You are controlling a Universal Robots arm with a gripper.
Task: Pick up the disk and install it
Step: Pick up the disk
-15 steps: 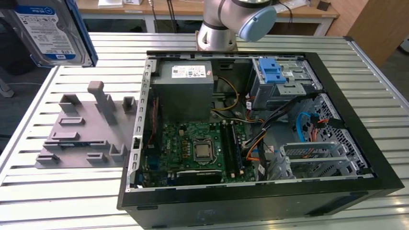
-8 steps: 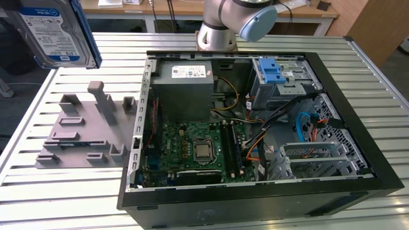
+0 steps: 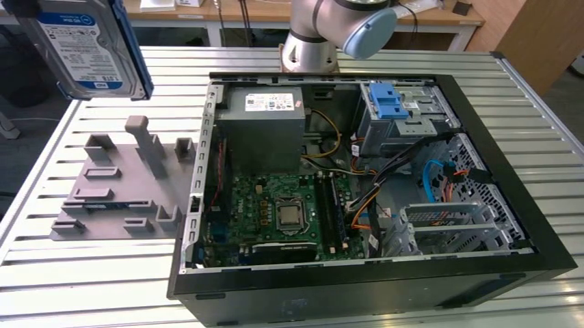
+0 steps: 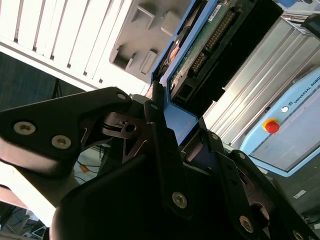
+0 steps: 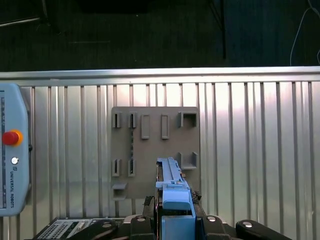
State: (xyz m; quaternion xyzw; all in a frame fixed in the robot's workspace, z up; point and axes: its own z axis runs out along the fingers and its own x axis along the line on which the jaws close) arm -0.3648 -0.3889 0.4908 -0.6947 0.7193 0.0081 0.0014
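The disk (image 3: 87,48) hangs high in the air at the exterior view's left, above the table, with its white-and-blue label facing the camera and blue rails along its edges. In the second wrist view the disk (image 4: 200,45) sits between the black fingers of my gripper (image 4: 180,127), which is shut on it. In the first wrist view the disk (image 5: 172,192) shows edge-on, held by the gripper (image 5: 175,220) above the grey holder plate (image 5: 150,150).
An open computer case (image 3: 511,164) lies on the slatted table at the exterior view's right, with a grey power-supply box (image 3: 260,126) and a metal cage with a blue latch (image 3: 401,109). The grey holder plate (image 3: 114,184) stands beside it. A teach pendant (image 5: 12,160) lies nearby.
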